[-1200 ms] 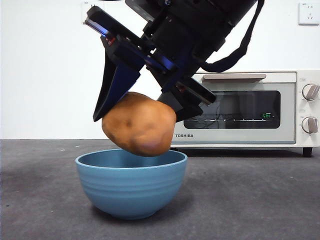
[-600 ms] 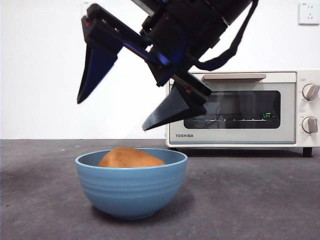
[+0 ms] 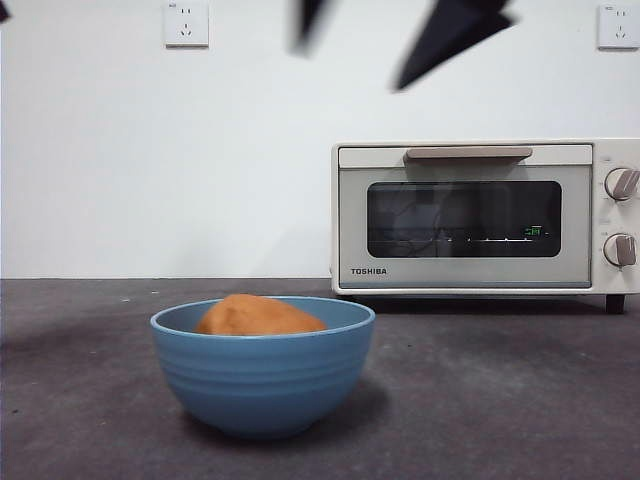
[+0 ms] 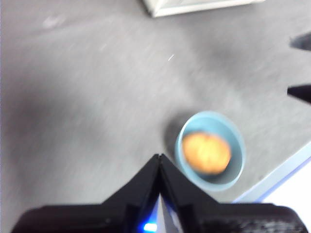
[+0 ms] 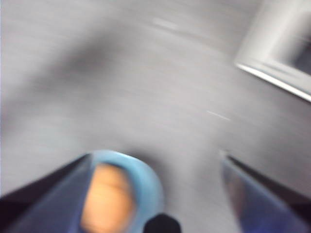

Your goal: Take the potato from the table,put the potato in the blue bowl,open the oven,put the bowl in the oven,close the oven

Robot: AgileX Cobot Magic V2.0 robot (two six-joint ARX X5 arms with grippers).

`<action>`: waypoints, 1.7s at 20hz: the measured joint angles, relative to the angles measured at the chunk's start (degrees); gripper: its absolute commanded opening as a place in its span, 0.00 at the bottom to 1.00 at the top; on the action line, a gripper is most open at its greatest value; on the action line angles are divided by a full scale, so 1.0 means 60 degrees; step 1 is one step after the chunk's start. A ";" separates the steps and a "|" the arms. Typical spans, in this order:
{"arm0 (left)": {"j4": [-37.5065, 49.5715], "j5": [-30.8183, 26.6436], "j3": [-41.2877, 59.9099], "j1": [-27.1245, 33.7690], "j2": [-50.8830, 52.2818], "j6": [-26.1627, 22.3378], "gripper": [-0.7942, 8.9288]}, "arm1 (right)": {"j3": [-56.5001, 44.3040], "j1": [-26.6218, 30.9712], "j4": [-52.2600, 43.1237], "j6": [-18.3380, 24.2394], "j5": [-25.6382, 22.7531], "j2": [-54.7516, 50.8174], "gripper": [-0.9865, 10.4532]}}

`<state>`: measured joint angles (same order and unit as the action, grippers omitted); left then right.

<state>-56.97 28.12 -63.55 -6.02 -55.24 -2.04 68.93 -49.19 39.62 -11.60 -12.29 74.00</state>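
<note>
Potato (image 3: pixel 260 315) — lies inside the blue bowl (image 3: pixel 262 375), top showing above the rim; bowl stands on the table (image 3: pixel 500 400), oven (image 3: pixel 470 215) at its 2 o'clock, well apart, door shut.

Right gripper (image 5: pixel 155 194) — jaws spread wide, empty, high above the bowl. Left gripper (image 4: pixel 159 160) — jaws pressed together, empty, the bowl at 3 o'clock from its tips.

Risk, as judged — a bowl with a narrow base and loose load may tip or slide if gripped off-centre by the rim; the potato could roll out.

Surface: dark grey, matte, speckled. Room: plain white wall, two sockets (image 3: pixel 187 23).
</note>
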 measured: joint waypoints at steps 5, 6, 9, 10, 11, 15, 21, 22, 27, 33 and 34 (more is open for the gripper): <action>0.1916 0.1147 0.0000 -0.0470 -0.1421 0.0761 0.08 | 0.0000 0.1596 0.2076 0.0470 -0.1457 -0.1672 0.16; 0.2390 0.1177 0.0000 -0.0659 -0.1770 0.0980 0.08 | 0.0000 0.1974 0.2295 0.0601 -0.1461 -0.2007 0.16; 0.3592 0.1173 -0.0153 -0.1421 -0.2965 0.1443 0.08 | 0.0000 0.3129 0.2790 0.0973 -0.1457 -0.3013 0.12; 0.3803 0.1151 -0.0350 -0.1705 -0.3421 0.1483 0.08 | 0.0000 0.3475 0.2827 0.1093 -0.1453 -0.3333 0.08; 0.3829 0.1027 -0.0656 -0.1974 -0.3883 0.1530 0.08 | 0.0000 0.3807 0.2841 0.1220 -0.1439 -0.3639 0.08; 0.3836 0.0790 -0.2535 -0.2900 -0.5745 0.1541 0.08 | -0.0288 0.5060 0.2896 0.1800 -0.0841 -0.4554 0.08; 0.3825 0.0769 -0.5169 -0.3767 -0.7537 0.1541 0.08 | -0.2419 0.6426 0.2164 0.2120 0.0321 -0.5457 0.08; 0.3829 0.0743 -0.5632 -0.3887 -0.7818 0.1541 0.08 | -0.2925 0.6696 0.1898 0.2102 0.0914 -0.5610 0.08; 0.3898 -0.0237 -0.8320 -0.4484 -0.9584 0.1468 0.08 | -0.4758 0.7978 0.0889 0.0925 0.3778 -0.5821 0.08; 0.5275 -0.0608 -0.9715 -0.4914 -1.1493 0.0637 0.08 | -0.4761 0.8142 0.0648 -0.0484 0.3807 -0.5810 0.08; 0.5526 -0.0685 -0.9715 -0.4954 -1.1719 0.0586 0.08 | -0.4761 0.8142 0.0641 -0.0495 0.3807 -0.5810 0.08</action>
<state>-23.81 24.01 -121.84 -35.75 -125.56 1.48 40.36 -0.34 43.46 -14.57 10.55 39.13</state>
